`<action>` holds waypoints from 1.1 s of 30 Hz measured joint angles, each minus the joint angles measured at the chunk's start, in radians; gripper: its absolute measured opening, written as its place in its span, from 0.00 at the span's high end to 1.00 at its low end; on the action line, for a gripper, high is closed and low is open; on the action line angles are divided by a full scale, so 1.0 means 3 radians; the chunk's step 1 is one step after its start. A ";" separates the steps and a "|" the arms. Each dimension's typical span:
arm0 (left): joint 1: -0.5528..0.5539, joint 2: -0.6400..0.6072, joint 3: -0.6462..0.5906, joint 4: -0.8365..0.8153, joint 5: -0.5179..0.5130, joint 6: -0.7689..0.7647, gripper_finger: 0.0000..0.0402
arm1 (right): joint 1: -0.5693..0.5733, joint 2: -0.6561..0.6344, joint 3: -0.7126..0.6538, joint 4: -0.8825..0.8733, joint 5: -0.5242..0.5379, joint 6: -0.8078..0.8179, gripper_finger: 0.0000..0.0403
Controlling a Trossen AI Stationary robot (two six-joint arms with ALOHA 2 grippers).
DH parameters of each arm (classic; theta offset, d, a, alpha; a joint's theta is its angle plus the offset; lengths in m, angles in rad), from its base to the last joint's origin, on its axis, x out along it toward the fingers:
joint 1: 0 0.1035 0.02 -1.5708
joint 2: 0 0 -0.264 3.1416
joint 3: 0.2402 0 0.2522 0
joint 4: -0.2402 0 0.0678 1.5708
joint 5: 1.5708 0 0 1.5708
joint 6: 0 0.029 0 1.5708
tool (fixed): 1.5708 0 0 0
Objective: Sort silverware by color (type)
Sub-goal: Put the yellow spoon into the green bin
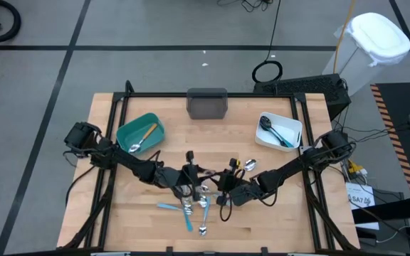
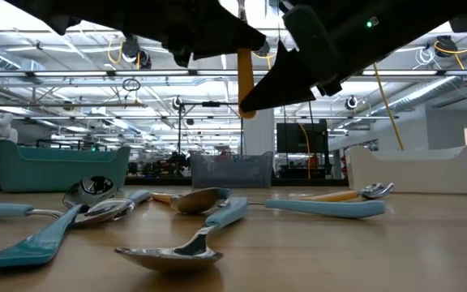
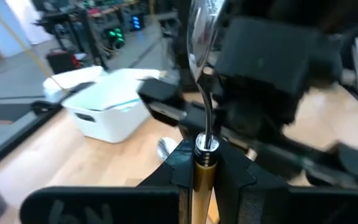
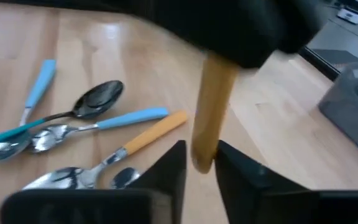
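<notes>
High view: wood table (image 1: 119, 213) on grey floor, centre of frame. Teal bin (image 1: 140, 133) upper left w/ an orange-handled piece in it; grey bin (image 1: 207, 104) top centre; white bin (image 1: 278, 131) upper right w/ black-headed pieces. Both arms meet mid-table; left gripper (image 1: 188, 171) and right gripper (image 1: 228, 183) near each other, above loose silverware (image 1: 194, 206) lying lower centre, mostly blue handles.

Low view: workshop hall behind, ceiling lights. Spoons and blue handles lie across lower frame. Orange-handled spoon (image 2: 245, 81) hangs upright at top centre between the dark grippers.

Left wrist view: left gripper's fingers (image 3: 179, 165) closed on the orange-handled spoon (image 3: 204, 180) at bottom centre, right where handle meets metal neck; bowl points up to top of frame. White bin (image 3: 114, 106) at left.

Right wrist view: right gripper's fingers (image 4: 173, 165) at bottom centre, jaws slightly apart around the orange handle's end (image 4: 211, 112); can't tell if they touch it. Loose spoons (image 4: 73, 124) at left on the wood.
</notes>
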 joint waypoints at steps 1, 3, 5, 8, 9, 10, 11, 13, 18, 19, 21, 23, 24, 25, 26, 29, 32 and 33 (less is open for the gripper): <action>-0.0001 0.0000 0.0000 0.0021 -0.0069 0.0000 0.92 | 0.0006 0.0001 0.0000 -0.0004 0.0051 0.0007 0.76; -0.0009 0.0000 0.0000 0.0032 -0.0250 -0.0026 0.92 | 0.0024 0.0001 0.0000 -0.0003 0.0175 -0.0003 0.68; -0.0027 0.0000 0.0009 0.0041 -0.0502 -0.0103 0.92 | 0.0055 0.0001 0.0000 -0.0003 0.0389 -0.0061 0.60; -0.0074 0.0000 0.0072 0.0091 -0.0891 -0.0335 0.92 | 0.0120 0.0001 0.0000 0.0007 0.0846 -0.0169 0.49; -0.0095 0.0000 0.0086 0.0169 -0.0998 -0.0413 0.92 | 0.0142 0.0001 0.0000 0.0011 0.0985 -0.0211 0.46; -0.0117 0.0000 0.0087 0.0275 -0.1078 -0.0470 0.92 | 0.0161 0.0001 0.0000 0.0014 0.1093 -0.0247 0.44; -0.0140 0.0000 0.0087 0.0412 -0.1135 -0.0511 0.92 | 0.0175 0.0001 -0.0001 0.0022 0.1167 -0.0265 0.42; -0.0163 0.0000 0.0089 0.0685 -0.1166 -0.0569 0.92 | 0.0186 0.0001 -0.0001 0.0033 0.1191 -0.0296 0.39; -0.0165 -0.0004 0.0091 0.0980 -0.1198 -0.0676 0.92 | 0.0186 0.0001 -0.0001 0.0103 0.1205 -0.0395 0.37; -0.0165 -0.0004 0.0091 0.0981 -0.1246 -0.0729 0.92 | 0.0186 0.0001 -0.0001 0.0153 0.1234 -0.0428 0.37; -0.0165 -0.0003 0.0091 0.0980 -0.1384 -0.0865 0.92 | 0.0202 0.0001 -0.0001 0.0254 0.1378 -0.0485 0.37; -0.0154 0.0046 0.0094 0.1021 -0.1503 -0.1069 0.92 | 0.0227 0.0001 -0.0001 0.0377 0.1571 -0.0628 0.37; -0.0150 0.0076 0.0095 0.1019 -0.1578 -0.1200 0.92 | 0.0237 0.0001 -0.0001 0.0432 0.1658 -0.0727 0.37; -0.0149 0.0099 0.0093 0.1008 -0.1654 -0.1311 0.92 | 0.0249 0.0001 -0.0001 0.0492 0.1718 -0.0848 0.37; -0.0144 0.0136 0.0093 0.1041 -0.1704 -0.1396 0.92 | 0.0253 0.0001 -0.0001 0.0552 0.1721 -0.0982 0.37; -0.0131 0.0266 0.0095 0.1369 -0.1855 -0.1436 0.92 | 0.0252 0.0001 -0.0001 0.0605 0.1706 -0.1207 0.37; -0.0130 0.0404 0.0094 0.1725 -0.1877 -0.1391 0.92 | 0.0252 0.0001 -0.0001 0.0594 0.1706 -0.1230 0.37; -0.0130 0.0438 0.0094 0.1825 -0.1884 -0.1399 0.92 | 0.0252 0.0001 -0.0001 0.0587 0.1707 -0.1243 0.37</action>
